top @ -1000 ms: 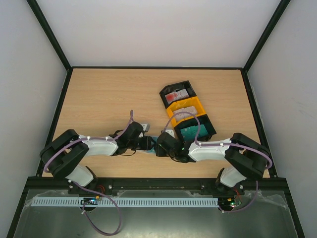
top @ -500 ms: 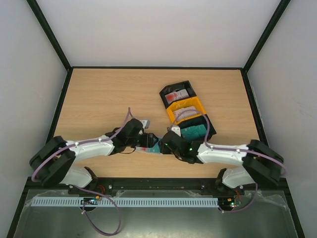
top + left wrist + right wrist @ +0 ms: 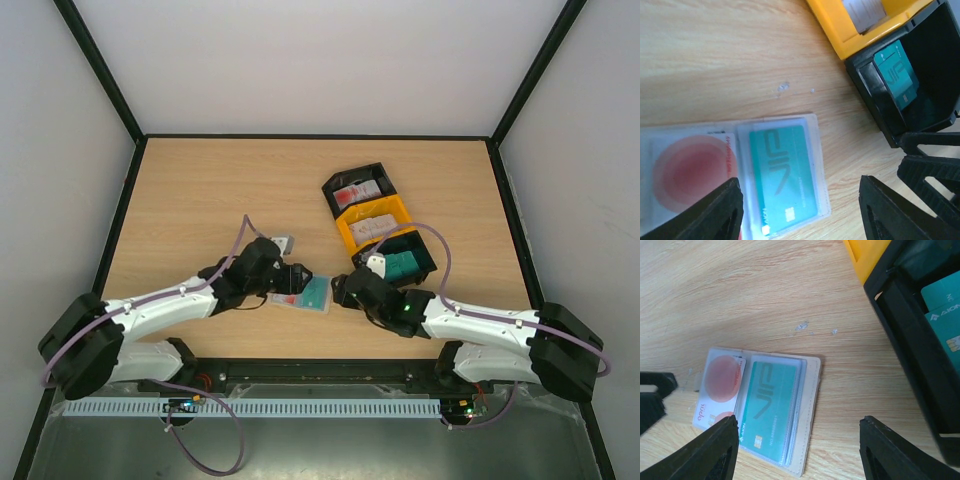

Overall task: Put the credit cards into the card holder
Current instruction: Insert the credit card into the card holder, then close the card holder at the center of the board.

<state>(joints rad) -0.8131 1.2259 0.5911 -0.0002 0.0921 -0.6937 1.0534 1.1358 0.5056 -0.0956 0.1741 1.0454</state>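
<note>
the card holder (image 3: 811, 400) lies open on the table (image 3: 200, 200), at lower centre of the top view. a teal card (image 3: 771, 405) and a red-print card (image 3: 720, 390) sit in its pockets. the left gripper (image 3: 800, 200) and right gripper (image 3: 797, 440) flank it, fingers spread wide, holding nothing. more teal cards (image 3: 945, 315) lie in the black bin (image 3: 910, 340).

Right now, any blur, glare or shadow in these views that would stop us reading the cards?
Left wrist: the teal plastic card in the beige folding card holder is soft but legible; the left gripper is dark and blurred. Right wrist: same card sharper, the right gripper blurred. Top external: even light, soft shadows under the arms, print too small to read.
</note>
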